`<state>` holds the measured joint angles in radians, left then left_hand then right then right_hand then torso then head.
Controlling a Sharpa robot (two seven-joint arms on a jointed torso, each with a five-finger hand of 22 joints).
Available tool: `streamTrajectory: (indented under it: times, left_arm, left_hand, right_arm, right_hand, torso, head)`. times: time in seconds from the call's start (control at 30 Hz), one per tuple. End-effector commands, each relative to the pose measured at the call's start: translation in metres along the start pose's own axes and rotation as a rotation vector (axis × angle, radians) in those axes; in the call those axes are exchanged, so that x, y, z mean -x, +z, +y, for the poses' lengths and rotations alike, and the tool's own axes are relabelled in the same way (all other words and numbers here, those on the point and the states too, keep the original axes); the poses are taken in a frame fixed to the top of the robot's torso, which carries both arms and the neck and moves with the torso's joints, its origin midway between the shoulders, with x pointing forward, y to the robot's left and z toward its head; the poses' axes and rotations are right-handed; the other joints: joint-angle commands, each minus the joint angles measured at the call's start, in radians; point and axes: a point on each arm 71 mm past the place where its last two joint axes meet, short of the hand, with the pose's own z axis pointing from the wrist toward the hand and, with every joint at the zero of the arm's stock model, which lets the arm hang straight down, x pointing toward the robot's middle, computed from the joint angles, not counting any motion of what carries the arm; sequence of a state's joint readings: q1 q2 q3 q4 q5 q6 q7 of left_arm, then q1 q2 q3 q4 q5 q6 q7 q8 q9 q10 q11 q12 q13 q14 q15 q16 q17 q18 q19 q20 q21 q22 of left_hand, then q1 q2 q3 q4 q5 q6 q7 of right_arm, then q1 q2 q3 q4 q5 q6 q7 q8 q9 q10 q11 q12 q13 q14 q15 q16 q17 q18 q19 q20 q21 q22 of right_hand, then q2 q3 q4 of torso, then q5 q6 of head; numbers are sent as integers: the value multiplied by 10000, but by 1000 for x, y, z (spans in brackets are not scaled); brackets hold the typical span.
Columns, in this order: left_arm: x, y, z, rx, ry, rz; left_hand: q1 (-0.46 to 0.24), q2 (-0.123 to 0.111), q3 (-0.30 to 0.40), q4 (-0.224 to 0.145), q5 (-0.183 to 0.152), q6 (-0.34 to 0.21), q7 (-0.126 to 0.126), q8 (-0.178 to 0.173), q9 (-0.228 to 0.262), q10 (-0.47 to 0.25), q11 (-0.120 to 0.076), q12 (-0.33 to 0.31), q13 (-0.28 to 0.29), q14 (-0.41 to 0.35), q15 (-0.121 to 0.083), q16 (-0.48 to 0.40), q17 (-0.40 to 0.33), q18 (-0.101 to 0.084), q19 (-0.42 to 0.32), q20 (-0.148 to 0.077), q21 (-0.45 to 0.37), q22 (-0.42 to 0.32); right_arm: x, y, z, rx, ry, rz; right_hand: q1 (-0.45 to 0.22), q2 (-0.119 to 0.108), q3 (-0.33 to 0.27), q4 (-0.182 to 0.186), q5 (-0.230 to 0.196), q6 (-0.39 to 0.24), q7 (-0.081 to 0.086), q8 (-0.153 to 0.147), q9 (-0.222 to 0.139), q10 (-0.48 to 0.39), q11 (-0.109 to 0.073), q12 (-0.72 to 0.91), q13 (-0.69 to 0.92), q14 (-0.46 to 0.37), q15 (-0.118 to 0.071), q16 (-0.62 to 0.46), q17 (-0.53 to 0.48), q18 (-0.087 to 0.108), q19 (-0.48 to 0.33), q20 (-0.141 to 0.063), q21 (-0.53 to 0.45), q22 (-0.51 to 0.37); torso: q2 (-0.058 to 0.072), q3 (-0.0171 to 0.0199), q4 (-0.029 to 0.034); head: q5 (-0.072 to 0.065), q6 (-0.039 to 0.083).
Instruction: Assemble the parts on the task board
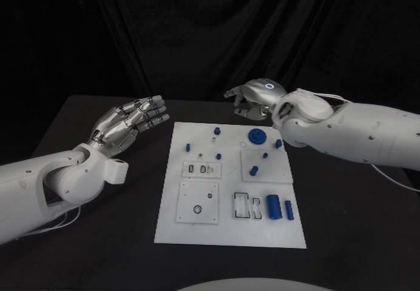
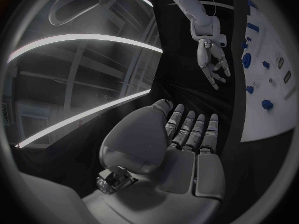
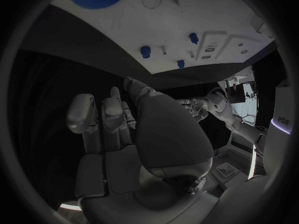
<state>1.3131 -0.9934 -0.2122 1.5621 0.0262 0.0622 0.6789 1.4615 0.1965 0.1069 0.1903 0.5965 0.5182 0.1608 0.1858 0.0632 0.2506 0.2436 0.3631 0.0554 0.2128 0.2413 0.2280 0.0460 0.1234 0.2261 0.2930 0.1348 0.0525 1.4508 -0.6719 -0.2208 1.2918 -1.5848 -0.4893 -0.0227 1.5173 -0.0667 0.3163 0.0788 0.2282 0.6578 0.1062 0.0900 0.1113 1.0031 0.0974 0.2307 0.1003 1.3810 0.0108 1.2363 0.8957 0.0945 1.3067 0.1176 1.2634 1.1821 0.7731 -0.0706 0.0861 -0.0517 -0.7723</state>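
The left silver many-fingered hand (image 2: 187,139) lies flat and empty, fingers straight and close together, over the black table (image 2: 187,92); beyond it the right silver hand (image 2: 212,62) hangs on its white arm (image 2: 187,5), fingers loosely spread, holding nothing; beside it the white task board (image 2: 274,104) carries a blue toothed gear (image 2: 246,60) and small blue pegs (image 2: 267,104).

Lettering on body: a short dark word stands on the robot's white body at the rim of the right wrist view, beyond the right hand (image 3: 140,149); too small and bent to read with certainty.
Task board (image 1: 175,233): no words or numbers can be read on it.
Blue parts: no markings can be read.
Hands: no labels can be read on either.
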Motion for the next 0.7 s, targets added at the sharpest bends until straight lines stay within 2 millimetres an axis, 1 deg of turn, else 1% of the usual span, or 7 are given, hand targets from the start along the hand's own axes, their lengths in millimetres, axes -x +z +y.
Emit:
streamTrajectory:
  times: [0.03, 0.2, 0.37, 0.47, 0.57, 0.63, 0.7]
  left_arm:
    - [0, -2, -10, -1418, -114, -88]
    - [0, -3, -11, -1394, -113, -143]
    - [0, -3, -11, -1369, -143, -124]
    - [0, -3, -10, -1349, -150, -120]
    - [0, -2, -10, -1334, -168, -100]
    - [0, -2, -10, -1327, -182, -84]
    - [-1, -2, -10, -1318, -193, -72]
  left_hand:
    - [-99, -1, 66, -6, 54, 43, 160, 61, 21, 25, 74, 86, 17, 0, 65, 39, 10, -158, 12, -4, -46, -10]
    - [-107, -11, 83, -9, 58, 54, 162, 67, 23, 27, 71, 90, 17, 5, 67, 48, 12, -158, 18, -5, -43, -9]
    - [-128, -30, 125, -14, 68, 74, 165, 79, 26, 41, 66, 111, 20, 27, 70, 78, 17, -159, 21, -4, -42, -10]
    - [-136, -33, 143, -16, 74, 78, 164, 82, 27, 41, 65, 111, 19, 35, 74, 88, 18, -159, 22, -3, -41, -10]
    - [-148, -38, 171, -18, 77, 82, 166, 85, 28, 45, 61, 120, 20, 51, 85, 107, 21, -160, 19, -3, -43, -12]
    - [-148, -38, 171, -18, 77, 82, 166, 85, 28, 45, 61, 120, 20, 51, 85, 107, 21, -160, 19, -3, -43, -12]
    - [-161, -42, 205, -19, 80, 75, 169, 84, 26, 45, 56, 124, 19, 69, 98, 130, 25, -163, 20, -3, -43, -13]
  right_arm:
    - [15, -16, -8, -507, 131, -172]
    - [26, -51, -24, -1032, 421, 392]
    - [23, -72, -39, -1626, 811, 1201]
    - [18, -78, -46, -1927, 909, 1595]
    - [10, -82, -52, -2194, 951, 1911]
    - [5, -82, -56, -2332, 952, 2093]
    - [1, -81, -58, -2407, 946, 2205]
  right_hand:
    - [-138, -45, 36, 55, -19, 813, 72, 130, 108, 722, -201, 504, 198, -23, -108, -104, -209, 110, -44, -69, -84, -85]
    - [-492, -176, -188, 366, -83, 1371, 47, -4, 54, 1000, -765, 2635, 1615, -294, -481, -964, -1222, 227, -392, -439, -790, -653]
    - [-918, -175, -409, 921, -141, 1902, -84, -197, 69, -308, -765, 7816, 6028, -718, -596, -1855, -2125, 314, -802, -468, -1748, -1284]
    - [-1217, -194, -662, 1221, -202, 2075, -40, -221, 145, 2163, -802, 11451, 10874, 62, -548, 72, 900, 149, -219, -496, -958, -286]
    - [-1385, -171, -875, 1346, -234, 2253, -15, -183, 264, 3510, -798, 12492, 12599, 671, -530, 1462, 3115, -36, 241, -488, -177, 591]
    - [-1561, -170, -1090, 1446, -292, 2558, -11, -30, 410, 5435, -795, 13329, 14484, 1418, -502, 2733, 5423, -235, 763, -471, 666, 1472]
    - [-1701, -140, -1257, 1536, -329, 2596, 32, -8, 487, 5677, -748, 13401, 14705, 1869, -455, 3315, 6681, -332, 974, -427, 1074, 1922]
  torso:
    - [-19, 1, -4]
    - [-35, -20, -44]
    - [-64, -32, -85]
    - [-76, -37, -106]
    - [-84, -40, -121]
    - [-84, -40, -121]
    - [-102, -45, -145]
  head:
    - [-46, -10]
    - [-68, 2]
    - [-29, -47]
    - [-4, -77]
    - [8, -88]
    - [8, -88]
    - [22, -116]
